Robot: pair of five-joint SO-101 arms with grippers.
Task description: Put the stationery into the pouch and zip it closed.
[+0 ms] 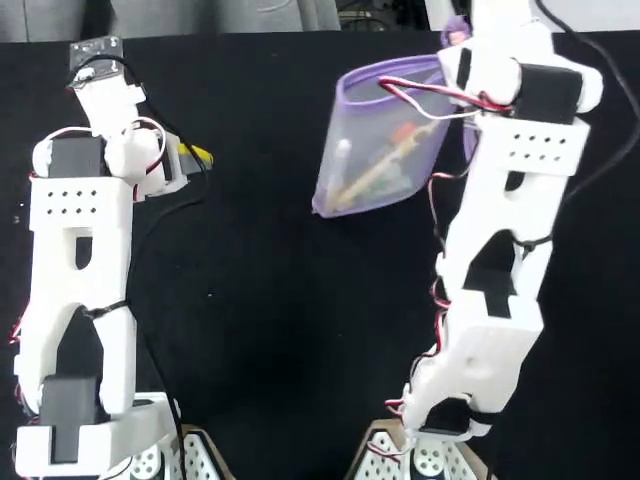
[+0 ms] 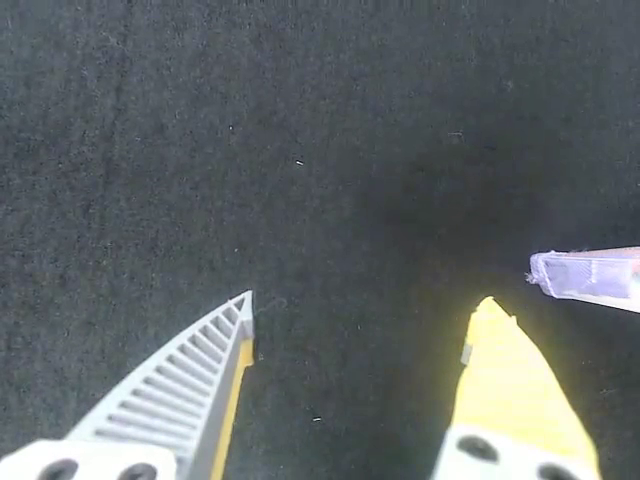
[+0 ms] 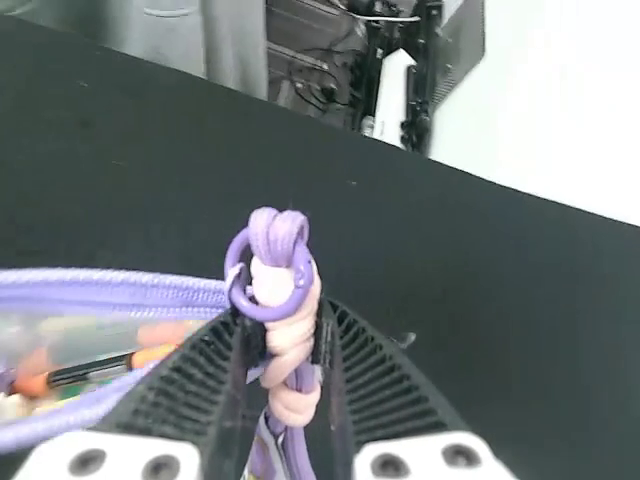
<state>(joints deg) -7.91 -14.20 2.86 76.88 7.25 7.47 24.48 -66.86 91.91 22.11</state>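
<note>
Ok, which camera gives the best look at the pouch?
The high view: the whole pouch hangs there, mouth open, stationery visible inside. The right wrist view gives its purple rim and the pull cord pinched in the right claw. The left wrist view catches one corner.

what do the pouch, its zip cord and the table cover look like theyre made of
Pouch: seemingly soft translucent plastic, purple-tinted; the stationery shows through its wall.
Cord: likely braided textile, lilac and pale pink, matte; a woven texture shows where the right gripper pinches it.
Table cover: probably black cloth or felt, matte, with a fine fuzzy grain.
</note>
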